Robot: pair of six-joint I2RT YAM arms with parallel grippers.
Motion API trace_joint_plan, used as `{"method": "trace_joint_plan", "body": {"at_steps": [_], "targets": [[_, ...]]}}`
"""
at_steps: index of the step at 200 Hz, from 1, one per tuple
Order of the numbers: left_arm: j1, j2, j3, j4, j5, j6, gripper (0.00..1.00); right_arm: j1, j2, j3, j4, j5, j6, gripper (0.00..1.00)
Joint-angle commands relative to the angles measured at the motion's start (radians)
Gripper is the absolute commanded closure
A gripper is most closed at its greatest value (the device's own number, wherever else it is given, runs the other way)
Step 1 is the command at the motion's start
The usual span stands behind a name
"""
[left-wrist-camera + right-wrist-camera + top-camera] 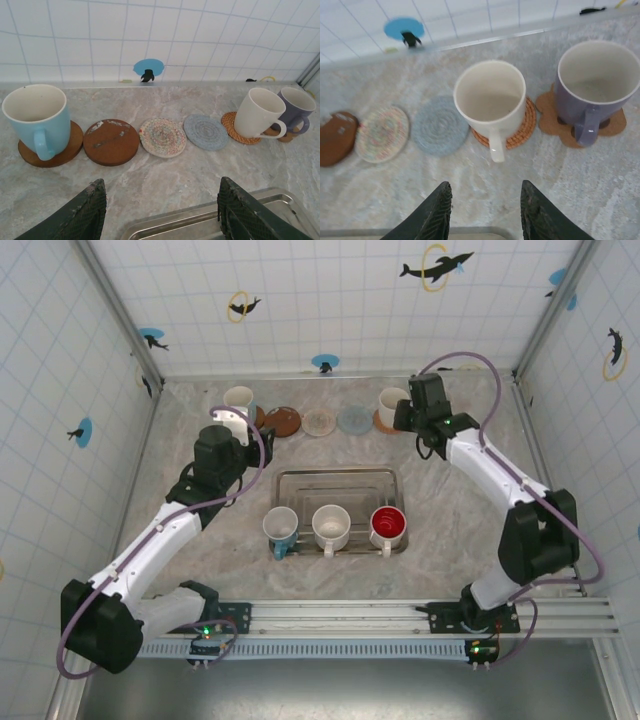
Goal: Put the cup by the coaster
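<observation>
At the lower centre of the top view, three cups, a blue-handled cup [281,527], a white cup [331,526] and a red cup [388,525], are standing in one tray [335,485]. Above it, the left gripper [161,187] and the right gripper [486,187] are each hovering with jaws spread, gripping nothing. Farthest up, six coasters [111,141] are lying in one row, three bare and three carrying a blue mug [37,117], a cream mug [257,112] and a purple mug [297,105].

Wears white shells on the long links of the left arm [150,540] and right arm [490,465], with bulky black housings at every joint. Trails a mauve cable [470,360] in loops along each arm. Stands on black base blocks [205,625] lit by small green lights, bolted to a silver rail [400,618]. Ends in dark, cross-hatched fingers [85,215], tapered and blunt-tipped, on left gripper [161,190] and right gripper [486,192] alike
</observation>
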Motion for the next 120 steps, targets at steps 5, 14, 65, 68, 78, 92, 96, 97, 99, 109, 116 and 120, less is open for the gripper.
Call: {"method": "trace_joint_plan", "body": {"at_steps": [5, 14, 65, 68, 78, 92, 96, 97, 99, 109, 116, 120], "targets": [[-0.011, -0.006, 0.047, -0.061, -0.023, -0.028, 0.41, 0.045, -0.113, -0.141, 0.250, 0.097, 0.132, 0.58], [-0.012, -0.006, 0.053, -0.074, -0.028, -0.037, 0.41, 0.055, -0.140, -0.189, 0.302, 0.112, 0.162, 0.58], [-0.021, -0.023, 0.074, -0.114, -0.039, -0.070, 0.41, 0.087, -0.191, -0.283, 0.368, 0.106, 0.186, 0.57], [-0.023, -0.024, 0.078, -0.119, -0.040, -0.071, 0.41, 0.087, -0.192, -0.285, 0.371, 0.105, 0.187, 0.57], [-0.028, -0.030, 0.083, -0.139, -0.049, -0.073, 0.41, 0.087, -0.197, -0.291, 0.374, 0.104, 0.187, 0.56], [-0.031, -0.038, 0.089, -0.169, -0.063, -0.082, 0.41, 0.087, -0.210, -0.298, 0.374, 0.095, 0.186, 0.55], [-0.031, -0.041, 0.091, -0.178, -0.066, -0.086, 0.41, 0.088, -0.213, -0.302, 0.377, 0.094, 0.186, 0.55], [-0.030, -0.042, 0.091, -0.181, -0.067, -0.087, 0.41, 0.088, -0.215, -0.303, 0.379, 0.093, 0.186, 0.55], [-0.031, -0.043, 0.093, -0.184, -0.068, -0.090, 0.41, 0.087, -0.217, -0.305, 0.380, 0.093, 0.186, 0.54], [-0.031, -0.049, 0.100, -0.210, -0.067, -0.101, 0.41, 0.087, -0.228, -0.318, 0.388, 0.094, 0.186, 0.54], [-0.068, -0.053, 0.105, -0.227, -0.067, -0.107, 0.41, 0.087, -0.234, -0.325, 0.393, 0.098, 0.186, 0.54], [-0.074, -0.054, 0.108, -0.239, -0.069, -0.113, 0.41, 0.087, -0.237, -0.327, 0.394, 0.100, 0.186, 0.54]]}}
